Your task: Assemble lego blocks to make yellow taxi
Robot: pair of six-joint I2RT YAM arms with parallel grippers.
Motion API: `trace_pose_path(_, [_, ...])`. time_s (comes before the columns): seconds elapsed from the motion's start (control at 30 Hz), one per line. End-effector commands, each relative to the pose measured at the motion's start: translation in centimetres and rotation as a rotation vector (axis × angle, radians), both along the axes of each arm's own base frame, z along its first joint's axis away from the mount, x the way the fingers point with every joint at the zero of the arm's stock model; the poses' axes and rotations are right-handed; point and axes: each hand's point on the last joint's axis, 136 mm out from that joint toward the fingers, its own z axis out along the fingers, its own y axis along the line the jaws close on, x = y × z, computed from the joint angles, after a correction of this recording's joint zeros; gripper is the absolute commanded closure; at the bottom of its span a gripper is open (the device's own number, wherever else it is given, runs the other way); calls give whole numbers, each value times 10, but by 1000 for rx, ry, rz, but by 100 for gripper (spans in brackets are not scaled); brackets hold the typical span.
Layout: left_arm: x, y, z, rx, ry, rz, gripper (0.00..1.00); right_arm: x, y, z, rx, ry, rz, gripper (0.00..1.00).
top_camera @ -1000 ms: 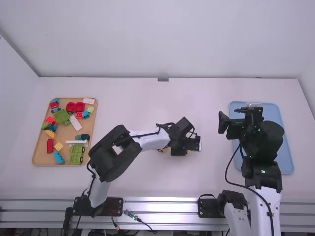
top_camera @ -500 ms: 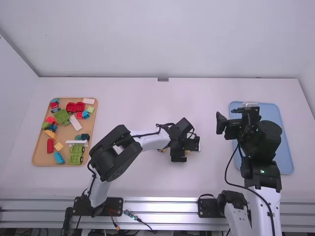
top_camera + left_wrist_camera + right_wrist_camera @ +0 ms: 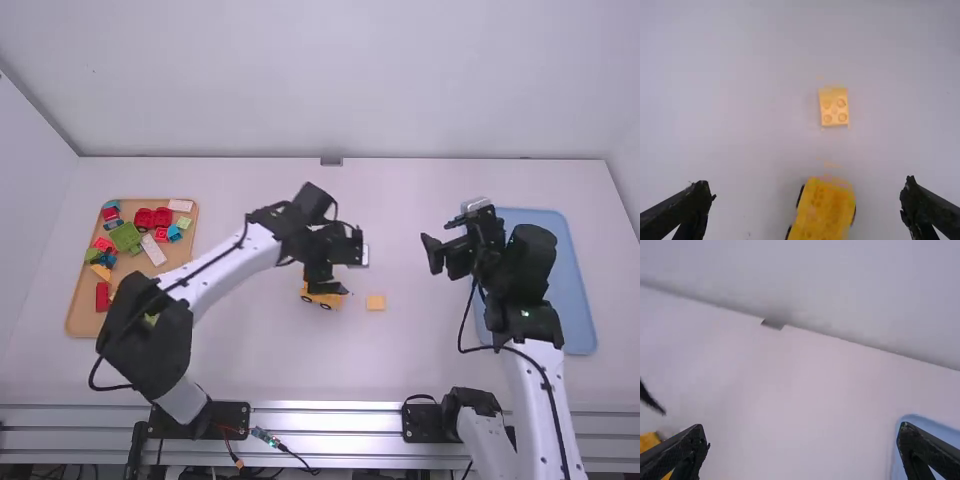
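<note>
A yellow toy vehicle base with black wheels (image 3: 322,298) stands on the white worktop (image 3: 240,360) beneath the left claw (image 3: 343,268), whose two black fingers are wide apart. Seen from the left wrist, the studded top of the base lies in the space between the fingers, touching neither. Near it, on the right in the high view, a small pale orange-yellow block (image 3: 375,302) sits by itself, separate from the base; the left wrist view shows four round studs on its upper face.

At right, the right claw (image 3: 446,243) hangs near the left side of a light blue plastic tray (image 3: 577,295), its fingers also spread well apart in its wrist view. Its arm reaches across part of the tray.

At far left, a tan rectangular tray (image 3: 83,322) holds an assortment of toy pieces, among them a red wheeled base (image 3: 153,217), a green piece (image 3: 125,237), a pale pink block (image 3: 180,205), a small light green block (image 3: 185,222), a long whitish block (image 3: 153,250), an upright red block (image 3: 102,296) and an orange-yellow sloped piece (image 3: 101,272). The left arm (image 3: 215,265) passes over the tray's near right corner, hiding some of the contents.
</note>
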Motion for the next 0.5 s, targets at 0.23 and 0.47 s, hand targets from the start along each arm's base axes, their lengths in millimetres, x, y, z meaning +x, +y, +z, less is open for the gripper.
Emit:
trace_pose_path(0.23, [-2,67,28,-312,-35,-200,1,-6,45,-26,-51,-31,426,1])
trace_pose_path(0.47, [7,78,19,-295,-23,-129,1,-1,49,-53,-1,81,429,1])
